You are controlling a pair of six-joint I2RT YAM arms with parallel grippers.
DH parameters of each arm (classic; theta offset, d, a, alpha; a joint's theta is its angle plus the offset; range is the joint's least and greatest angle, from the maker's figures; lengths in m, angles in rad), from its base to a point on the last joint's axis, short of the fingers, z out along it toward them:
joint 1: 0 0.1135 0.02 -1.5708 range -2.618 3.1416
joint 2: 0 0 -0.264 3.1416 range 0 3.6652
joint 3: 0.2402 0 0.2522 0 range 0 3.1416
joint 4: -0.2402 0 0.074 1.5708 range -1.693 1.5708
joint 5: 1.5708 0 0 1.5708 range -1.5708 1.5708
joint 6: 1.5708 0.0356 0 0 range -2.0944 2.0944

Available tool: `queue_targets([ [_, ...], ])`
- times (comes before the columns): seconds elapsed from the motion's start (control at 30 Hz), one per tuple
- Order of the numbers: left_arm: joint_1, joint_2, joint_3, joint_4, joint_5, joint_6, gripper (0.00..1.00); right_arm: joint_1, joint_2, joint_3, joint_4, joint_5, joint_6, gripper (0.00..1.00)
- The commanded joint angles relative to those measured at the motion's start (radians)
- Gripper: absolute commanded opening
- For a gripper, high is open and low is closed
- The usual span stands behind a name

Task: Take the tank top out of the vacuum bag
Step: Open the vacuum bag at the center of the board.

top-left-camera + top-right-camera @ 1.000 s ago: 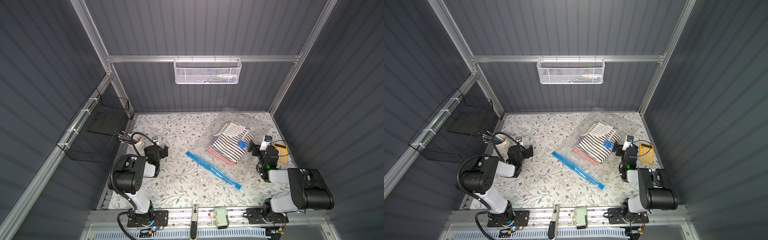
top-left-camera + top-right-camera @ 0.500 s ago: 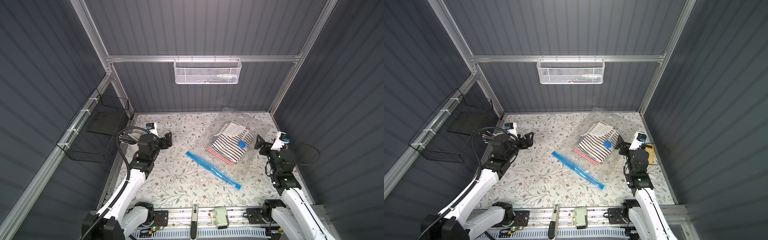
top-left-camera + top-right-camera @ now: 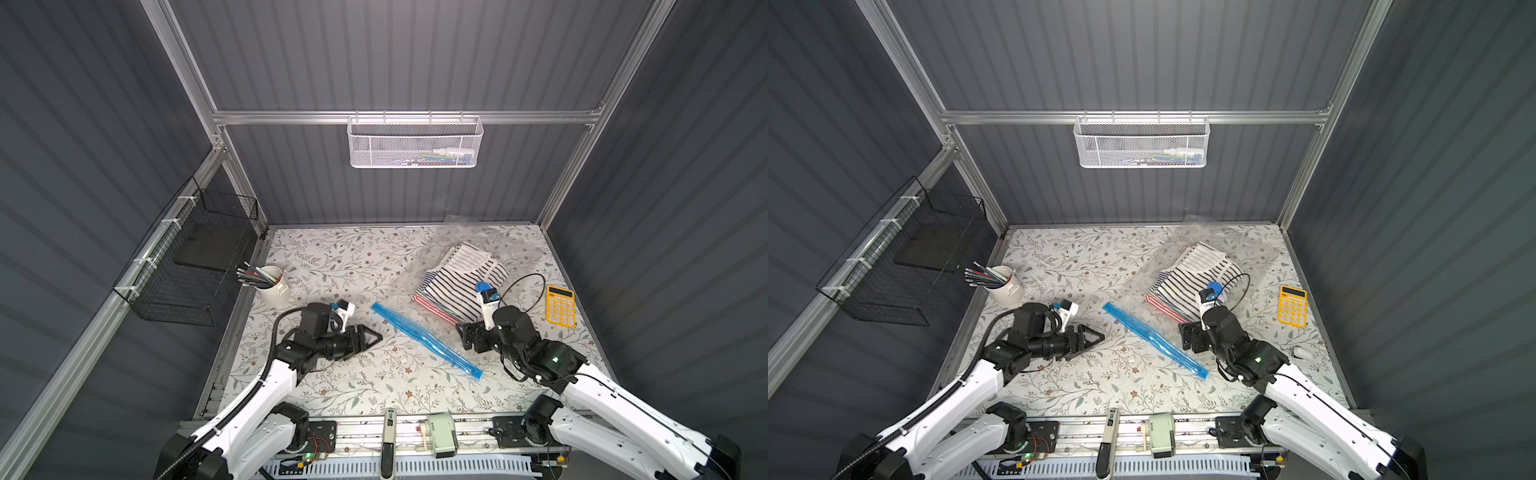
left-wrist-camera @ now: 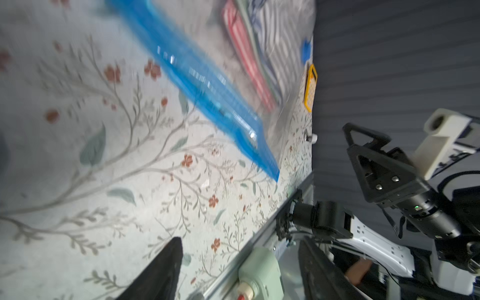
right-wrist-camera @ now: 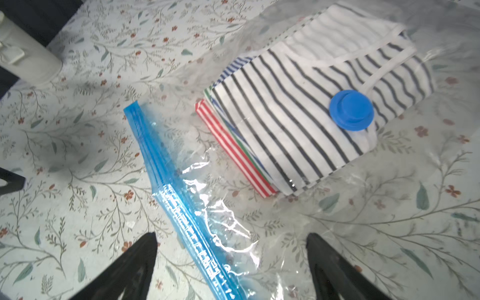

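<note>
Along the bottom edge of both top views runs a metal rail carrying a pale green box (image 3: 444,434). Just beyond it, at lower left, the left gripper (image 3: 376,334) hangs over the flowered table (image 3: 332,257) with its fingers (image 4: 166,265) spread and nothing between them, aimed toward the blue zip strip (image 3: 424,338) but well short of it. At lower right the right gripper (image 3: 463,337) sits just beside that strip; in its wrist view the fingers (image 5: 135,262) stand apart over the strip and crinkled plastic, pinching nothing. Whether they touch the plastic I cannot tell. The strip runs diagonally across the middle of the table. Past it, right of centre, the clear vacuum bag (image 3: 515,249) lies flat with the tank top (image 3: 461,278), white with dark stripes, folded on top of a small pile of striped clothes inside, and a round blue cap (image 5: 351,109) over it. A yellow calculator (image 3: 560,309) lies at far right, a white cup of pens (image 3: 272,286) at the left edge. A black wire basket (image 3: 187,266) hangs on the left wall, a white mesh basket (image 3: 415,141) on the back rail
</note>
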State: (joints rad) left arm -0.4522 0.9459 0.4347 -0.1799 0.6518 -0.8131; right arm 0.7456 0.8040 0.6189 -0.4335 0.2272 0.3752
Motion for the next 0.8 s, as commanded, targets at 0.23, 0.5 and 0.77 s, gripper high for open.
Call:
queue_targets([
  [0.23,-0.115,0.259,-0.024,0.524,-0.085,-0.371,0.71,0.198,0.121,0.053,-0.024,0.143,0.083,0.89],
  [0.5,-0.136,0.488,0.062,0.677,-0.138,-0.419,0.61,0.238,0.175,0.066,0.006,0.147,0.074,0.90],
  [0.77,-0.180,0.628,0.130,0.729,-0.173,-0.455,0.52,0.262,0.203,0.069,0.038,0.148,0.063,0.90],
])
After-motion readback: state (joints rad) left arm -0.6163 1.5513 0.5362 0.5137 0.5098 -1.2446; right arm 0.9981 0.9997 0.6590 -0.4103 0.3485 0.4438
